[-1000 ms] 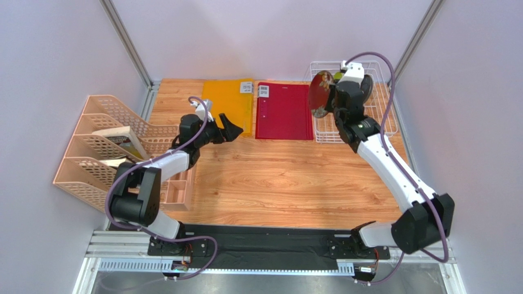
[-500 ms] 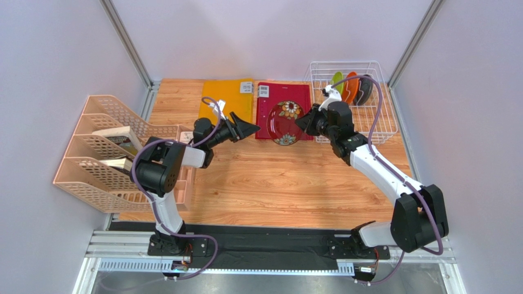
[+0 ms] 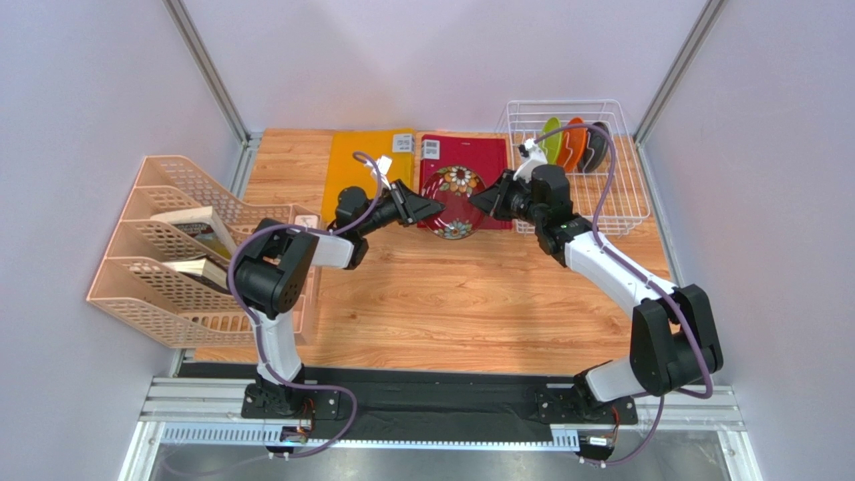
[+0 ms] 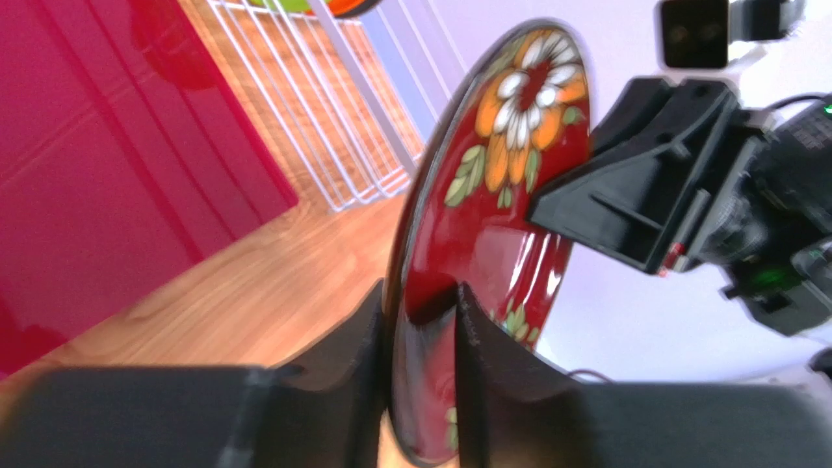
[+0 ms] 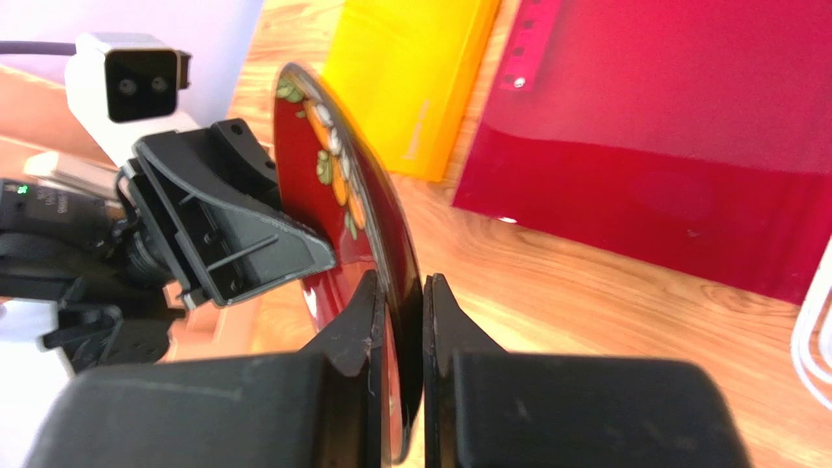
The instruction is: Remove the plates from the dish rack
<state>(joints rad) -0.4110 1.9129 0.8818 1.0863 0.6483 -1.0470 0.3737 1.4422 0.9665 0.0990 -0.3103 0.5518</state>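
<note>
Currently we're unloading the first: right gripper [image 3: 476, 205] clamping the red floral plate [image 3: 457, 195], left gripper [image 3: 438, 208] straddling its rim, grip unclear; three plates [image 3: 573, 143] waiting in dish rack [image 3: 627, 205].

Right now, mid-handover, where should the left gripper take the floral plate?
The bare rim opposite the right gripper, approached from the left, jaws straddling the edge. The floral plate is held up by its right rim, so the thin left rim is free to pinch.
</note>
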